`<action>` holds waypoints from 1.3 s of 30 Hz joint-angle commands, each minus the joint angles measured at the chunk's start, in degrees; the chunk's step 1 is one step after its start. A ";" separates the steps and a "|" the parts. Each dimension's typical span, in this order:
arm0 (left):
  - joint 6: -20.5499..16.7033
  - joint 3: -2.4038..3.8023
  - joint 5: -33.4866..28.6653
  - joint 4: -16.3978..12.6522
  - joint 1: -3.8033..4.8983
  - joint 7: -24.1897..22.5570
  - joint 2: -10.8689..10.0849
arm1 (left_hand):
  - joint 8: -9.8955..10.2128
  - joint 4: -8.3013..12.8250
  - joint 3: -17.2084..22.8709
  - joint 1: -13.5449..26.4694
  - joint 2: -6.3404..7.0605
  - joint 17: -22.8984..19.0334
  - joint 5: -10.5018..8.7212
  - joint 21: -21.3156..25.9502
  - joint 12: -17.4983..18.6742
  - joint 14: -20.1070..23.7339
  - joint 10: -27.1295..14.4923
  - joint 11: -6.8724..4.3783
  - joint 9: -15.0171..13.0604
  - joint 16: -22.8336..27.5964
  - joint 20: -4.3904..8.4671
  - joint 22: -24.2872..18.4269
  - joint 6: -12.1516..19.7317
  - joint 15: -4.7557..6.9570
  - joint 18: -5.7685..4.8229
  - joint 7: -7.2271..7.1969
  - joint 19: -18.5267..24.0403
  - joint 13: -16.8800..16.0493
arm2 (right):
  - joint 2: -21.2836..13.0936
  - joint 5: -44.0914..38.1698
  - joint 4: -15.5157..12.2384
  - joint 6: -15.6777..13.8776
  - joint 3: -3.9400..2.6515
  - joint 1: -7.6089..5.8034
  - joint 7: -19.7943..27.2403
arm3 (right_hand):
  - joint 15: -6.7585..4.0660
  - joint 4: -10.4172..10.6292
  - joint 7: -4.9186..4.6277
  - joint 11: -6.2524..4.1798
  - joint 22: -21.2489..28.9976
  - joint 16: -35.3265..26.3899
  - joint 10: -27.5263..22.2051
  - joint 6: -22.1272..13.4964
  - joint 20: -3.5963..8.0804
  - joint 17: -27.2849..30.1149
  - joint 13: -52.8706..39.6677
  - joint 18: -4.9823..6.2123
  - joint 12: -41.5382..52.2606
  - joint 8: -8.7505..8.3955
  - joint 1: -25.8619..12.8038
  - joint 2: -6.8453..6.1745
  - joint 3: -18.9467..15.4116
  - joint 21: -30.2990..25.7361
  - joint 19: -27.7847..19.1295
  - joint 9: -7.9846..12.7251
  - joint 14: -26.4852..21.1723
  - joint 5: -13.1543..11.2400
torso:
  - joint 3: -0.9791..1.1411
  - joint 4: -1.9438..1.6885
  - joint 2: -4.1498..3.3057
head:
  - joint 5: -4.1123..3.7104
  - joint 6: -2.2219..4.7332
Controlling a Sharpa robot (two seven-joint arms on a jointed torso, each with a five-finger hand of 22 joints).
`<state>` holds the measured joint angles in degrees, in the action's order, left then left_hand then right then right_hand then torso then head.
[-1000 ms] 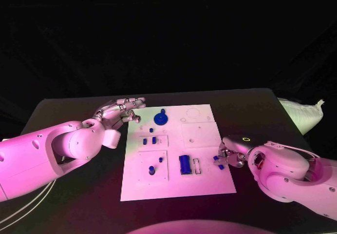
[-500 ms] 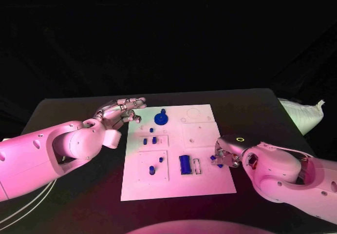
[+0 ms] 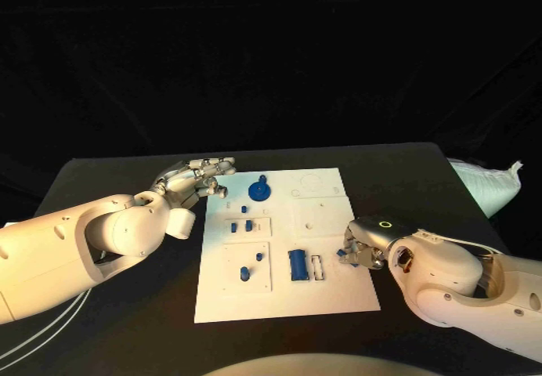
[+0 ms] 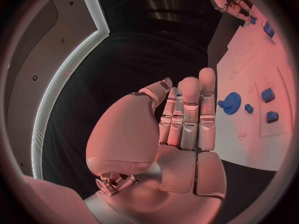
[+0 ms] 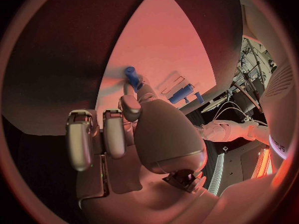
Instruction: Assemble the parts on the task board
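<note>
Right hand (image 3: 359,252): lower right of the head view, at the right edge of the task board (image 3: 339,291); fingers curled in, pinching a small blue peg (image 5: 131,75) at the fingertips. In the right wrist view the peg stands out past the fingertips over the white board.

Left hand (image 3: 194,178): upper left of the board in the head view, just beside its left edge; holds nothing. In the left wrist view (image 4: 184,117) the fingers lie straight and pressed side by side, thumb alongside, over the dark counter.

Task board: white plate, centre of the head view, long side running away from the robot, flat on the black counter (image 3: 113,176).

Blue gear (image 3: 260,189): upper left part of the board, near the left hand's fingertips, apart from them.

Two small blue pieces (image 3: 242,226): in a square recess below the gear, side by side.

Blue block (image 3: 297,265): upright oblong, lower middle of the board, just beside a narrow slot to its right.

Blue pieces (image 3: 245,272): lower left recess of the board, one above the other; shape too small to tell.

White bag (image 3: 488,184): right edge of the head view, off the counter's corner.
</note>
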<state>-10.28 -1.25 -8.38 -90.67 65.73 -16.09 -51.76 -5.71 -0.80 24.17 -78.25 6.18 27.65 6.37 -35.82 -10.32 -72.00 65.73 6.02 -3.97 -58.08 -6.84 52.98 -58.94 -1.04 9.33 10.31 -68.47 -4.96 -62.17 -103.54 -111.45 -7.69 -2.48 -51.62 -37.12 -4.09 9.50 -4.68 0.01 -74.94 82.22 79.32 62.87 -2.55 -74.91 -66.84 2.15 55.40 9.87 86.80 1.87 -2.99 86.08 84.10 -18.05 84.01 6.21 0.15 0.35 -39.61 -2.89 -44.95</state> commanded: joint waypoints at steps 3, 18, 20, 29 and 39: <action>1.12 0.03 0.60 -0.13 0.00 -0.21 0.18 | -0.38 0.04 -0.30 -0.31 -0.08 -0.05 -0.10 0.20 -0.19 0.53 -0.38 -0.06 0.06 0.25 0.03 -0.08 0.47 0.02 1.02 0.11 0.32 -0.03 | -0.11 6.69 0.44 -1.56 0.89 1.04 -0.44 | 0.26 -1.17 0.09 -0.14 -10.49 -0.14 -0.41 -0.02 -0.09 -0.40 -0.06 -0.68 -0.36 -0.58 3.04 2.13 3.80 -0.13 1.81 0.53 3.29 1.75 | 0.10 0.11 0.02 | 0.16 -0.18; 1.55 0.03 1.60 -0.31 -0.03 0.04 0.34 | -0.37 0.01 -0.47 -0.19 -0.06 -0.28 -0.13 0.52 -0.28 0.65 -0.53 0.00 0.07 0.32 0.01 -0.29 0.58 -0.01 1.05 0.16 0.43 -0.01 | -2.55 22.94 -2.66 -9.11 0.52 -1.16 1.52 | 0.44 4.51 -0.06 0.06 -10.40 -0.35 -0.55 0.11 -0.33 -0.26 1.16 -0.63 -2.42 -1.97 -4.86 -1.98 7.34 -0.27 1.72 0.76 3.29 8.45 | -0.01 0.13 -0.05 | 0.14 -0.08; 1.57 0.03 1.61 -0.34 -0.03 0.04 0.35 | -0.38 -0.02 -0.51 -0.15 -0.07 -0.31 -0.13 0.55 -0.30 0.67 -0.55 0.00 0.07 0.33 0.00 -0.31 0.58 -0.02 1.06 0.16 0.44 -0.01 | -2.47 23.56 -2.90 -8.92 0.52 -1.30 1.50 | 0.43 4.84 -0.04 0.06 -10.42 -0.36 -0.48 0.27 -0.33 -0.26 1.15 -0.64 -2.41 -2.02 -5.22 -2.27 7.70 -0.26 1.74 0.75 3.29 8.84 | 0.07 0.04 -0.06 | 0.21 -0.07; 1.62 0.03 1.62 -0.38 -0.03 0.05 0.32 | -0.40 -0.07 -0.60 -0.06 -0.07 -0.37 -0.14 0.62 -0.35 0.70 -0.57 0.02 0.07 0.34 -0.01 -0.35 0.59 -0.04 1.06 0.18 0.46 -0.02 | -1.23 24.72 -3.45 -8.83 0.52 -1.49 1.24 | 0.40 5.30 0.02 0.00 -10.55 -0.28 -0.28 0.62 -0.31 -0.44 1.04 -0.68 -2.26 -2.10 -5.81 -3.10 8.40 -0.16 1.85 0.70 3.34 9.87 | 0.01 0.03 -0.03 | 0.25 -0.12; 1.64 0.04 1.62 -0.43 -0.03 0.11 0.27 | -0.40 -0.07 -0.60 -0.06 -0.07 -0.37 -0.14 0.62 -0.35 0.70 -0.57 0.02 0.07 0.34 -0.01 -0.35 0.59 -0.04 1.06 0.18 0.46 -0.02 | 0.85 25.68 -2.70 -7.79 0.59 -1.50 0.98 | 0.37 6.43 0.13 -0.05 -10.66 -0.20 0.15 1.27 -0.28 -0.61 0.74 -0.71 -1.86 -2.07 -7.68 -4.00 8.45 -0.08 1.95 0.50 3.39 11.97 | 0.01 0.00 -0.09 | -0.06 0.06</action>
<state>-9.76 -1.25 -7.02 -90.92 65.70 -15.80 -51.55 -5.71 -0.79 23.85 -78.25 6.18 27.34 6.37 -35.49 -10.32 -71.59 65.73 6.02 -3.97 -58.08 -6.84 52.69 -58.74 -1.02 9.33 10.52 -68.47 -4.96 -61.49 -78.66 -114.21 -16.36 -1.91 -53.14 -36.23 -3.91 15.68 -4.40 -0.02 -74.92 82.22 78.92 63.77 -2.56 -74.94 -66.13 2.15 53.41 8.06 79.56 -2.25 5.46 86.08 84.10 -17.54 83.82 18.04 0.15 0.36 -39.66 -2.74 -44.96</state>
